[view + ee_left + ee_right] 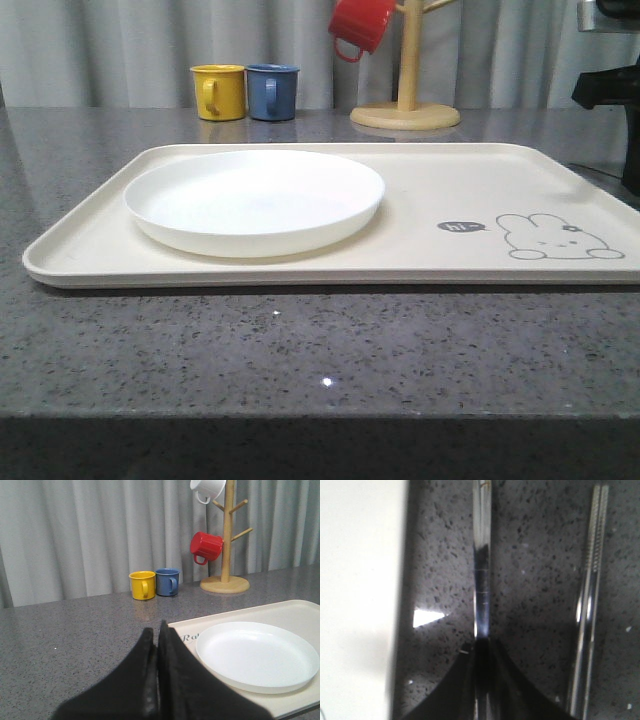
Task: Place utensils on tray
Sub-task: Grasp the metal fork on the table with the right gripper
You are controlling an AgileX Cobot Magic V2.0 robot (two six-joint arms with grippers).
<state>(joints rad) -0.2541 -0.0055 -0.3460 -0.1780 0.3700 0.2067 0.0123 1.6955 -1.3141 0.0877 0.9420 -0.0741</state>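
The round white plate (255, 200) lies on the left half of the cream tray (480, 180), whose rabbit drawing is at the right. In the left wrist view my left gripper (156, 630) is shut and empty, hovering over the counter beside the tray (300, 610) corner near the plate (257, 655). My right gripper (481, 642) is shut on the handle of a shiny silver utensil (481, 555) lying on the grey counter next to the tray's rim (360, 580). Its head is out of view. A pair of silver chopsticks (590, 595) lies parallel beside it.
Behind the tray stand a yellow mug (218, 92) and a blue mug (272, 91). A wooden mug tree (408, 70) carries a red mug (362, 25) and a white mug (207, 489). A dark part of the right arm (610, 90) shows at the counter's right edge.
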